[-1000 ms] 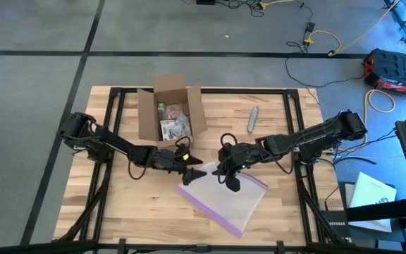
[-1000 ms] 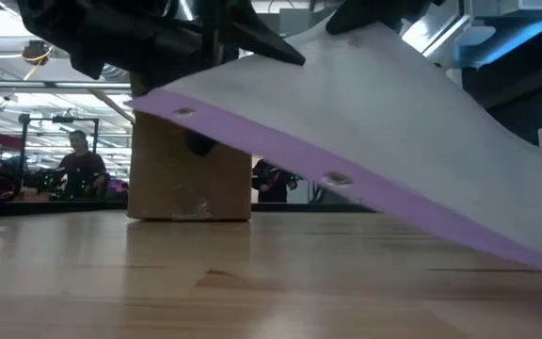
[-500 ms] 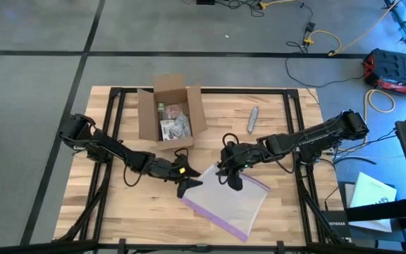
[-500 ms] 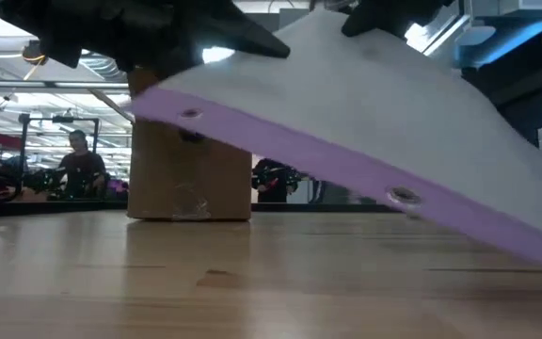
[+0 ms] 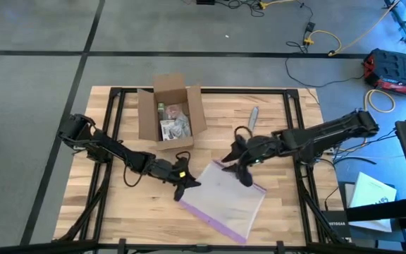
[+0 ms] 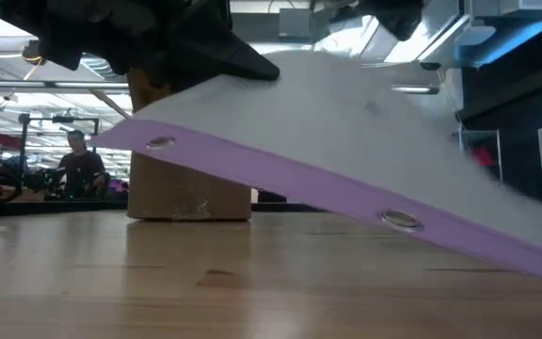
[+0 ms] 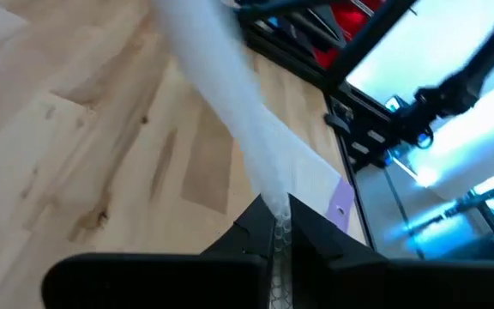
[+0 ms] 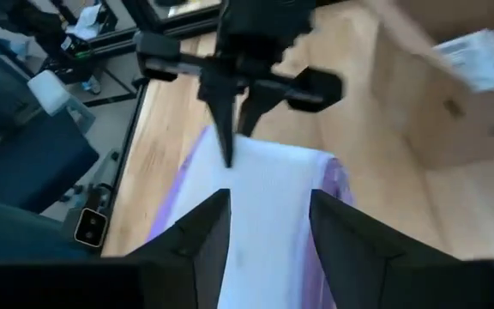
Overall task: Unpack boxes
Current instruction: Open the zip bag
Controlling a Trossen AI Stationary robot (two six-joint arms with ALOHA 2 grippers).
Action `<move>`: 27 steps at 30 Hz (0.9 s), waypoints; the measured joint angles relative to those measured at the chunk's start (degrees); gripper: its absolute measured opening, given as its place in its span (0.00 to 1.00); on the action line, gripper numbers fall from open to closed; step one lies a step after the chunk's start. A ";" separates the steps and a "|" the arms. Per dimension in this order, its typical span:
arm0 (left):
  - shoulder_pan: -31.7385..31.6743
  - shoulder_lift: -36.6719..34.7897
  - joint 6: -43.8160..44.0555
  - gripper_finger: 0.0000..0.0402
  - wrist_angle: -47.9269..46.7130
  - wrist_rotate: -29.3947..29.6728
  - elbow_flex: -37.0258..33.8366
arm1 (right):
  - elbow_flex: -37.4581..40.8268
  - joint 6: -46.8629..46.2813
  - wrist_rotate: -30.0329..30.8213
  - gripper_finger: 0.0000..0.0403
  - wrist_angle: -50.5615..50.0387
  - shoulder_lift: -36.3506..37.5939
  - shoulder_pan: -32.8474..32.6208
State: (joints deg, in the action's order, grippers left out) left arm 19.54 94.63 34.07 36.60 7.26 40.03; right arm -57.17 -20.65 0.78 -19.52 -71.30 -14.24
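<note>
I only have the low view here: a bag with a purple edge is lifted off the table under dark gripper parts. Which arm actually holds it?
Observer: The left gripper is shut on an edge of the bag; its wrist view shows the pinch.
Operator: And the right one?
Observer: The right gripper is open, with its fingers apart over the bag and not clamped on it.
Operator: Is the box behind the bag unpacked?
Observer: No. From above, the box stands open with items inside.

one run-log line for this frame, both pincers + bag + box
left pincer: shut on plastic bag corner | right pincer: open, at bag's far corner | box: open, contents inside
</note>
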 joint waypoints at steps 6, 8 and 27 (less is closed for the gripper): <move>2.58 -0.29 -9.81 0.00 0.26 -0.75 0.00 | -0.04 -1.27 2.14 0.37 -12.13 4.41 0.02; 3.39 -0.60 -13.89 0.00 0.71 -0.77 0.00 | -0.04 -2.84 1.80 0.37 -15.37 4.37 0.02; 4.76 -2.89 -27.93 0.00 0.50 -0.47 0.02 | 9.98 -8.11 -19.40 0.28 -0.86 3.54 0.02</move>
State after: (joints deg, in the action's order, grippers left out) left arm 24.29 91.74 6.13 37.10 6.79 40.05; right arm -47.18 -28.76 -18.62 -20.38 -67.76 -14.22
